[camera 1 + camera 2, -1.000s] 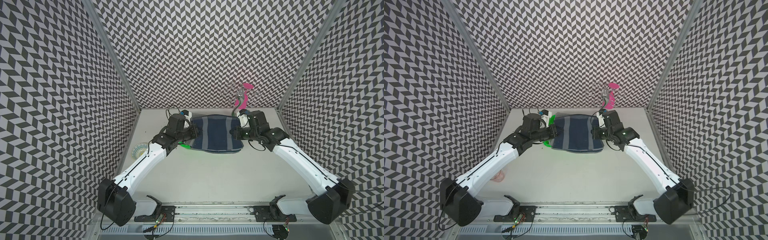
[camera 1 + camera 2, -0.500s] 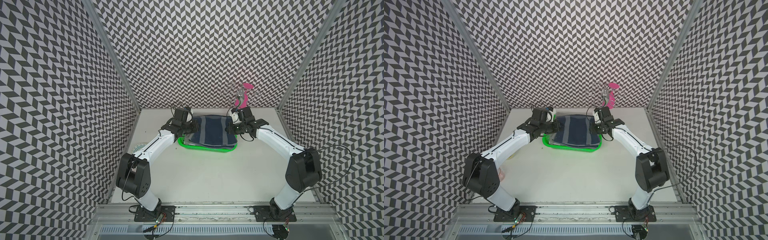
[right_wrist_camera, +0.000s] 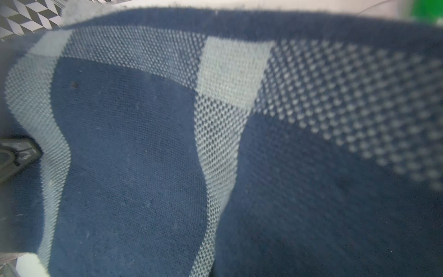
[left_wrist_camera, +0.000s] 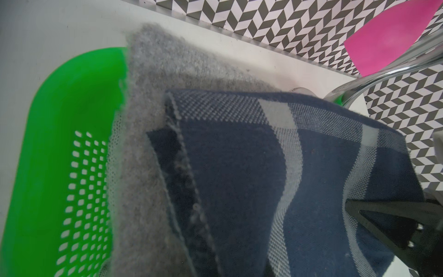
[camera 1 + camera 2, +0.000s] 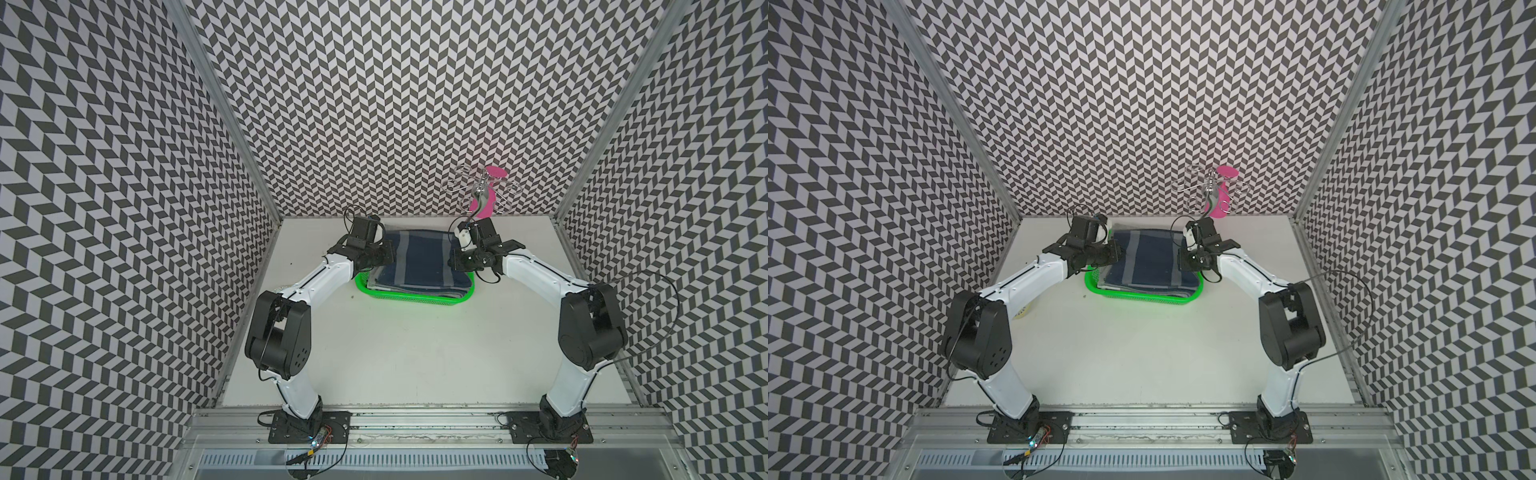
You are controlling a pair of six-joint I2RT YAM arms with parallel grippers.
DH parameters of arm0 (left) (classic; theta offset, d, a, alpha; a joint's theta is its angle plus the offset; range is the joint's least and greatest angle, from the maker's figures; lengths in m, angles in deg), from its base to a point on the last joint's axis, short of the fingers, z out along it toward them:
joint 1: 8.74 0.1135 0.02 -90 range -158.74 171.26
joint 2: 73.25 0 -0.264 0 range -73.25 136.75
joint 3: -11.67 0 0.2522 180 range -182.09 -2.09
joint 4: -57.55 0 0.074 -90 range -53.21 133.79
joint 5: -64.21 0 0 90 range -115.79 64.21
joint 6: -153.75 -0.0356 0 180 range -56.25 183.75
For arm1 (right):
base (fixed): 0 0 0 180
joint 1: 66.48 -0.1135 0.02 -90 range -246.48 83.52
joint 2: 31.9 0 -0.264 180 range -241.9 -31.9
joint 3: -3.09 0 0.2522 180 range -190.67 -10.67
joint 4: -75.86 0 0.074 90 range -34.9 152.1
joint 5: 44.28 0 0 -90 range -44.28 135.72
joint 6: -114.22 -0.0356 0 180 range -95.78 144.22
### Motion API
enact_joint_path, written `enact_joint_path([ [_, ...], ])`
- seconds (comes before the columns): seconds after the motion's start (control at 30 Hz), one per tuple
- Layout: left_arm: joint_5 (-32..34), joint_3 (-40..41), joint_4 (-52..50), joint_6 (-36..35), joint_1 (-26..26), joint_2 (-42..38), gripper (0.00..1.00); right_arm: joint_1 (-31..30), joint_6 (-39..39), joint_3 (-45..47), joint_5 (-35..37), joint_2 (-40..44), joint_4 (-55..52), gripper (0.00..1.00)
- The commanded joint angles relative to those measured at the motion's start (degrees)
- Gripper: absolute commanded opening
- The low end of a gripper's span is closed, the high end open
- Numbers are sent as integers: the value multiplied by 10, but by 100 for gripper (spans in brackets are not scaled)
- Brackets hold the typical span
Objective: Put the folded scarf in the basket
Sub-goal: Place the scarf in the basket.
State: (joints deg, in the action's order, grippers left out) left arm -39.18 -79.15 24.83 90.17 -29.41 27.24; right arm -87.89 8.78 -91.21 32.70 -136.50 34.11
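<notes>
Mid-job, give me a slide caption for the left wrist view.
Left wrist: navy-and-grey folded scarf lying over the green perforated basket, with a chrome rack and pink object behind.

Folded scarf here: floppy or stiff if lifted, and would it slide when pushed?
Probably floppy: the folded scarf shows rippled stripes in both wrist views. Its fuzzy grey layer suggests it would drag rather than slide against the basket. The layers sit offset at one edge, so a push might shift or unfold them.
</notes>
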Motion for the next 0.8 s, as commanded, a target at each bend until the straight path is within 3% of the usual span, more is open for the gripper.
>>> enact_joint_path([
  [0.0, 22, -15, -7, -14, 13, 22, 4, 6, 12, -5, 17, -14, 9, 12],
  [0.2, 25, -17, 1, -10, 26, 25, 19, 6, 23, -12, 25, -8, -6, 28],
  [0.37, 23, -22, 3, -7, 30, 19, 40, 8, 24, -10, 31, 3, -13, 39],
  [0.53, 21, -22, -5, -1, 37, -4, 48, 10, 26, -25, 34, 8, -24, 41],
  [0.77, 23, -51, -27, 1, 62, 14, 50, 16, 29, -29, 49, 44, -49, 45],
])
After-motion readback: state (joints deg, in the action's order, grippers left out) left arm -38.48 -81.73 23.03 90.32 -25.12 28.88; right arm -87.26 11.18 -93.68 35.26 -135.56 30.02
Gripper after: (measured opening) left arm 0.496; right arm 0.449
